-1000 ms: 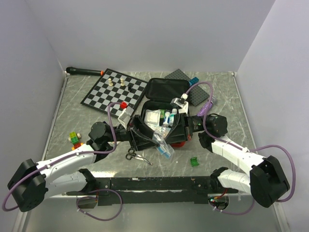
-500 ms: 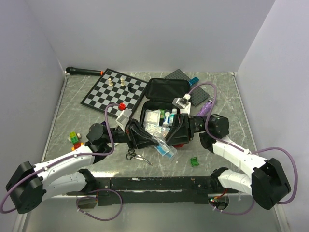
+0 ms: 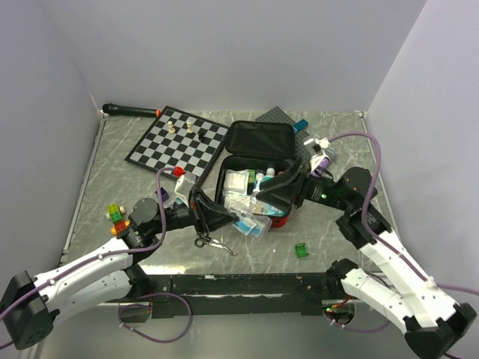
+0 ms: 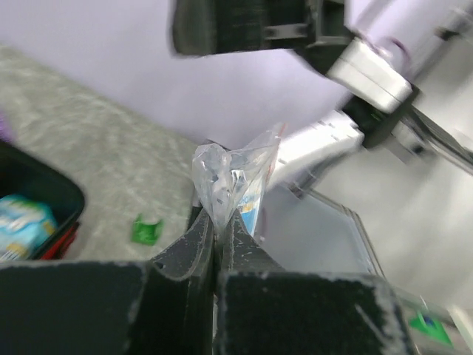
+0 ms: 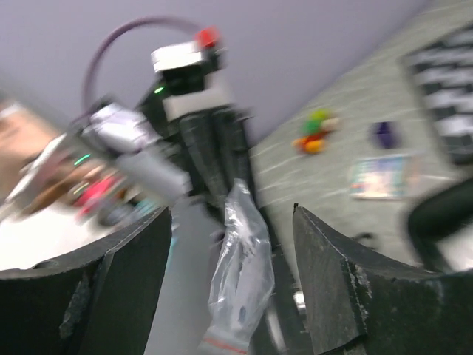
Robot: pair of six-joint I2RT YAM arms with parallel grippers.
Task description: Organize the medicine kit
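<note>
Left pincer (image 4: pixel 216 225) stays clenched on a clear bag (image 4: pixel 235 177) at the near rim of the open kit (image 3: pixel 258 140), mid-tabletop (image 3: pixel 105 179). Right pincer (image 5: pixel 228 214) has released and drawn back; the bag looks ready to tuck in.

Both arms are the same build: the left arm (image 3: pixel 90 265) and right arm (image 3: pixel 389 258) have glossy white shells on the long links and chunky round black joint housings. Each one has a purple cable (image 3: pixel 159 196) looping loose off it. Their bases are bolted to a black rail (image 3: pixel 247 286) along the bottom of the top view. There's a small white camera block (image 3: pixel 185 184) with a red cap at the left wrist. The fingers (image 4: pixel 185 255) of the left gripper (image 4: pixel 216 218) are matte black with grey-scuffed edges, and the right gripper (image 5: pixel 230 211) has the same wide black ones.
</note>
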